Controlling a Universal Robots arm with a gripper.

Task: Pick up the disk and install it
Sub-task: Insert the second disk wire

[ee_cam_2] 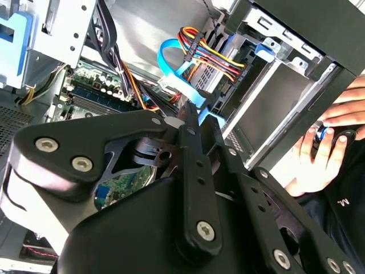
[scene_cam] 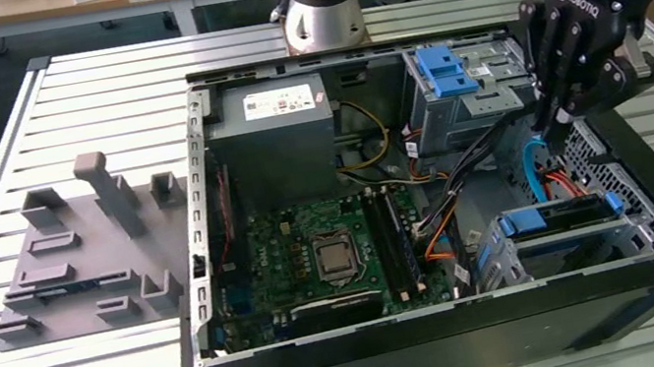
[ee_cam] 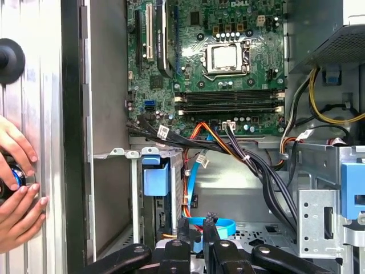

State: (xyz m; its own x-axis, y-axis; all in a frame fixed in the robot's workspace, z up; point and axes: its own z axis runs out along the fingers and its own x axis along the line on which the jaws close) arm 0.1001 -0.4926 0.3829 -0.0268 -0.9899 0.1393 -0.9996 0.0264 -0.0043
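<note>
The claw [scene_cam: 547, 122] hung inside the open computer case [scene_cam: 327, 343] with fingers slightly open, holding nothing; a light blue cable sat below it.

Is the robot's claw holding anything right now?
No. The gripper hangs inside the open computer case with its fingers slightly apart and nothing between them, above a light blue cable.
</note>
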